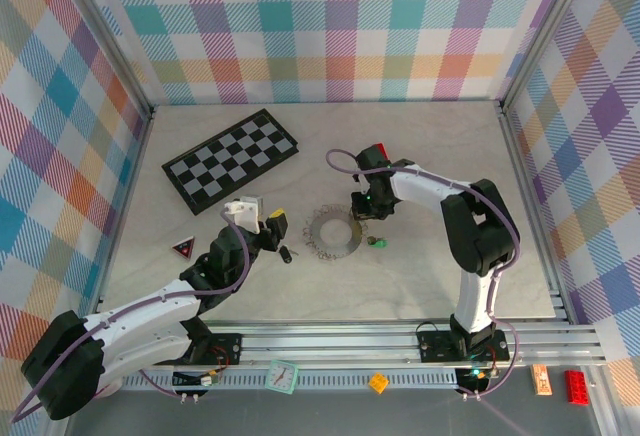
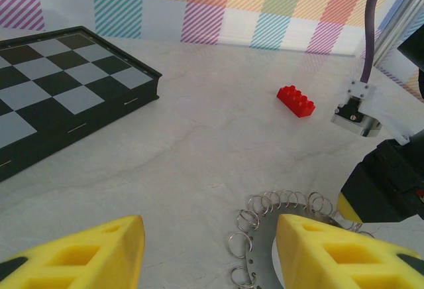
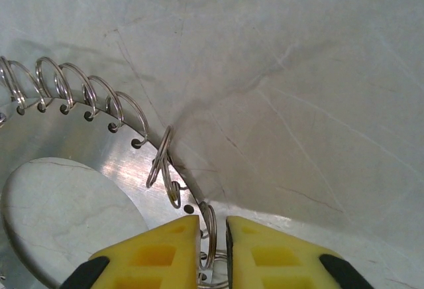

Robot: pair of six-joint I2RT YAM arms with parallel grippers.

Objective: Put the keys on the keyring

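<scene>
No legible text, no labels, no numbers anywhere

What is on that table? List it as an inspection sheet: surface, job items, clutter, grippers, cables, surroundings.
Surface: pale marbled table, no spills seen.
Job's things: keyring lying flat at centre, small wire loops along its rim; black key left of it and green key right of it in the top view, both on the table, not on the ring.
Clutter: chessboard, red block, red triangle.
Grippers: left gripper open beside the keyring; right gripper part open around one rim loop.
Cables: purple cable looping off the right arm, away from the ring.
Surroundings: plaid walls; small items along the front rail.
</scene>
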